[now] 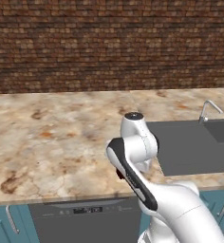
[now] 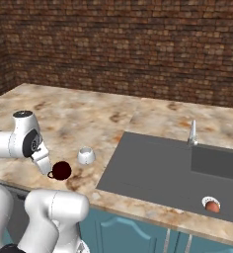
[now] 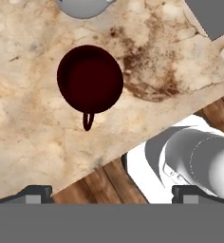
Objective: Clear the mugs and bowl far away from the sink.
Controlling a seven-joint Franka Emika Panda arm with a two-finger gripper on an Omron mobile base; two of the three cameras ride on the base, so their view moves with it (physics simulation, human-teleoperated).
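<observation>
The gripper [image 3: 112,192] hangs above the counter's front edge, fingers [image 3: 35,193] spread wide and holding nothing. Below it the maroon mug [image 2: 61,170] stands upright on the mottled beige counter [image 2: 89,118], left of the sink [image 2: 158,168]. The white mug [image 2: 86,155] sits between them, near the maroon one. A brick wall [image 2: 138,44] backs the counter.

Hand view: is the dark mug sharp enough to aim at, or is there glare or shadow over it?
Hand view: the dark maroon handled mug is crisp-edged, with no glare and an almost black interior. The speckled stone counter is evenly lit, with no hard shadows. Right base view: the same mug is small and soft, and the small white mug beside it is pale but distinct.
</observation>
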